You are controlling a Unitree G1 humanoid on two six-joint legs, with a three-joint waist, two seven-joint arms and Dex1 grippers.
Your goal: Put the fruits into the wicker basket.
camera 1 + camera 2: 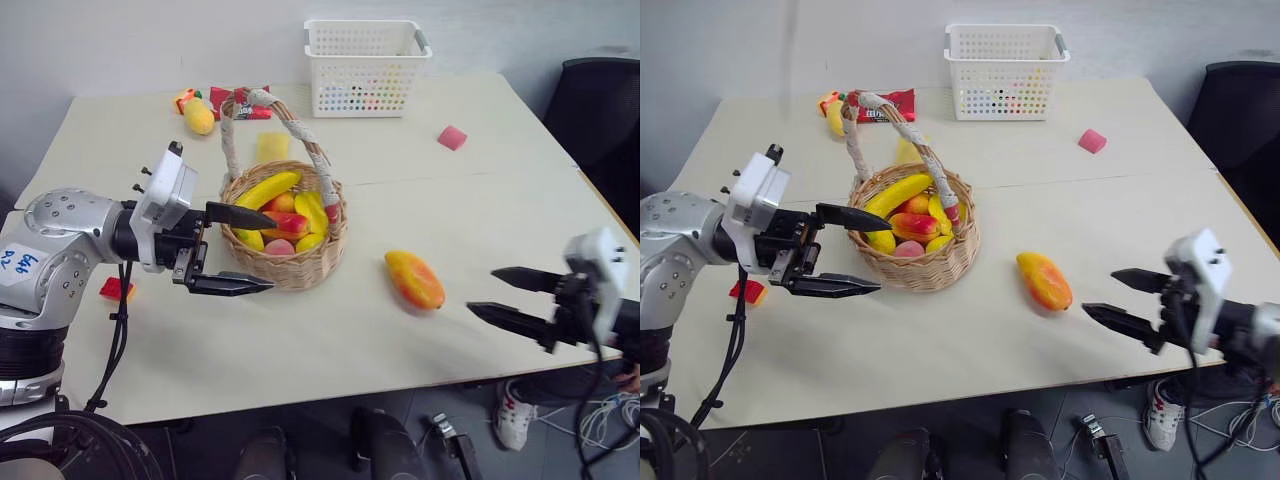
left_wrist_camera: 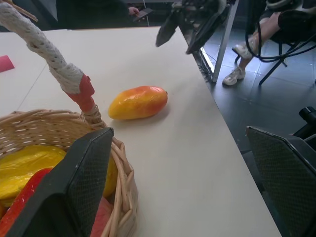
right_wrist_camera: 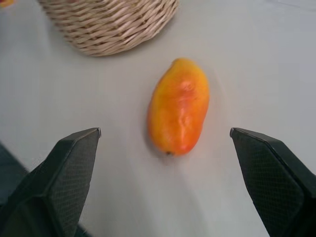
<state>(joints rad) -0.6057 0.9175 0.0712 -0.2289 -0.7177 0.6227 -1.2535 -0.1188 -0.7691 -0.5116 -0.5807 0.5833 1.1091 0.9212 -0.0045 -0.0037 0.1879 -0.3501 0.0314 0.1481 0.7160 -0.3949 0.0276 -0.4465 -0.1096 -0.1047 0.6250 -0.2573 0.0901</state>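
Risk: the yellow-orange, red-blushed oval toy mango (image 3: pixel 178 106) is smooth and rounded, so a pinch off its middle could squirt it toward the bench (image 1: pixel 300 350) edge. It lies flat between the round tan wicker basket (image 1: pixel 290 262) and the right gripper (image 1: pixel 505 297), apart from both. Both sets of jaws are spread and empty (left gripper (image 1: pixel 245 250) sits at the basket rim, could snag the corded handle).
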